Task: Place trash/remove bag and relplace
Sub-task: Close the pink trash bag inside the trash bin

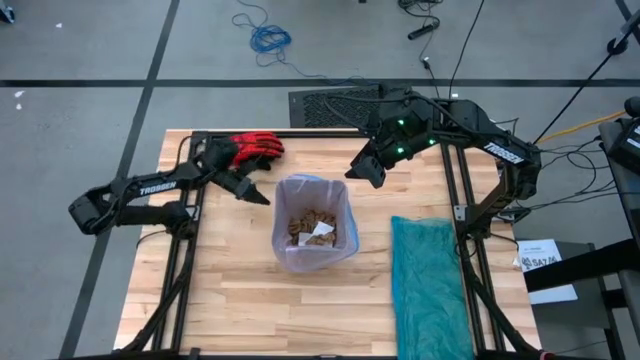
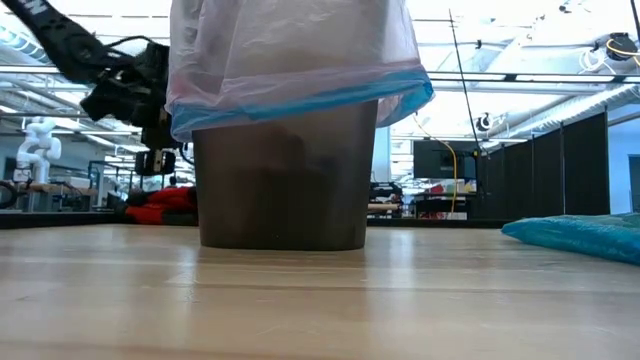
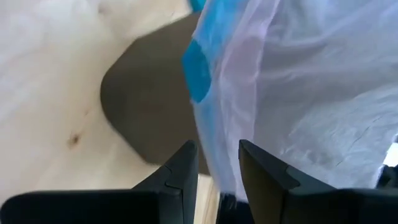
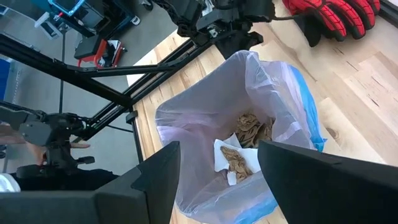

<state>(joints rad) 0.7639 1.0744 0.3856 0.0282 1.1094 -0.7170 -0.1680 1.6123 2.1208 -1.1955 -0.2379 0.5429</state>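
With the trash lying in the bin, the released left hand is straddling the bag edge, needing to clench; the released right hand is hovering nearby

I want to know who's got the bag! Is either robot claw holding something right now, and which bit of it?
Nothing is held. The left gripper is open beside the bag on the bin; the film lies by its fingers, unpinched. The right gripper hovers open, empty.

trash in bag | glove behind-left | folded bag right
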